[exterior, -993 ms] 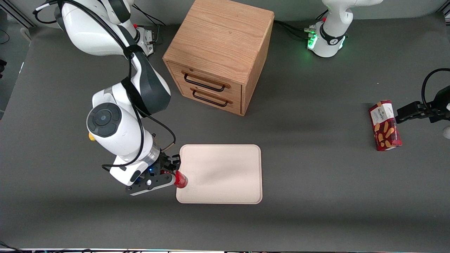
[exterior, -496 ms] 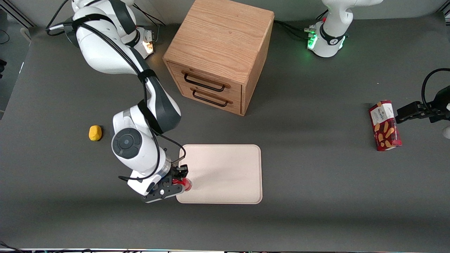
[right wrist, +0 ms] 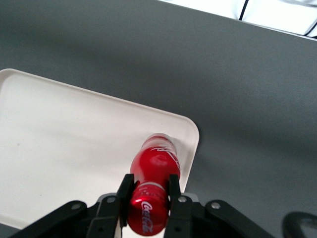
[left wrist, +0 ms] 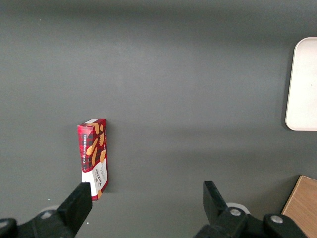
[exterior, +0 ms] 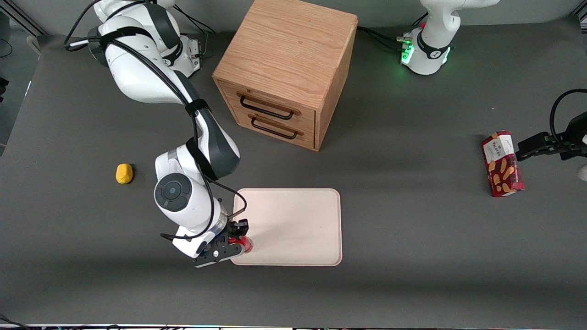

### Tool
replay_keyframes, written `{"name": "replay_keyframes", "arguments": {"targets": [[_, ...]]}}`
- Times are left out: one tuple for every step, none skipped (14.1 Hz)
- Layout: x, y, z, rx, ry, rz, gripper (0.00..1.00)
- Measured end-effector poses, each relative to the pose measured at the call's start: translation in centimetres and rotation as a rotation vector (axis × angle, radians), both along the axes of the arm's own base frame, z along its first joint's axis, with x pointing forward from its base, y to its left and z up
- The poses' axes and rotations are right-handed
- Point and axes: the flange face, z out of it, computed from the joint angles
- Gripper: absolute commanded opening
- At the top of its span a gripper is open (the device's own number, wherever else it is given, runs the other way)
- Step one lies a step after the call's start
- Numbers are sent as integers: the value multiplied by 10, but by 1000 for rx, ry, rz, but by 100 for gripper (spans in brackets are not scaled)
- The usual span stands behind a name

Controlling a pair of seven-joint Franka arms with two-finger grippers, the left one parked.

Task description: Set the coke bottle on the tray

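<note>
Over the tray's [exterior: 293, 227] corner at about seven o'clock in the front view, the pincer [exterior: 235, 241] is hanging, its two black fingers [right wrist: 174, 191] pinching the coke bottle [exterior: 243, 243] by its cap. The bottle is hanging over the tray's low rounded rim, close to that corner, while the pale cream-pink surface is lying bare toward three o'clock. In the right wrist view the bottle [right wrist: 152, 191] is showing glossy red with white script lettering, its base pointing at the tray floor. The dark desk [exterior: 412, 256] is stretching open around the tray. The wooden drawer cabinet [exterior: 286, 73] is standing at twelve o'clock from the tray, well apart. A yellow lump [exterior: 124, 173] is resting toward the working arm's end, and a red biscuit box [exterior: 502, 163] is lying toward the parked arm's end.
</note>
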Motion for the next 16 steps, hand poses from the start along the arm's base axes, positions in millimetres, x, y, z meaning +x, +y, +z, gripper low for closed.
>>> {"name": "replay_keyframes", "arguments": {"targets": [[0,0,-4,2,-4,0,15],[0,0,-7,2,-5,-1,17],[0,-1,-10,2,-5,-1,26],[0,-2,-12,1,-2,-2,31],[0,-2,-14,-1,1,-2,34],[0,-3,-16,-1,2,-4,39],[0,-3,-17,2,-5,-5,43],[1,-2,-18,6,-13,-8,49],[2,-2,-19,12,-26,-12,91],[3,-2,-19,16,-34,-15,100],[3,-2,-20,21,-40,-23,100],[3,-2,-20,25,-44,-33,100],[4,-1,-20,30,-53,-38,100],[4,-1,-21,32,-58,-40,100],[5,-1,-22,35,-63,-42,100],[5,-1,-23,36,-65,-44,100]]}}
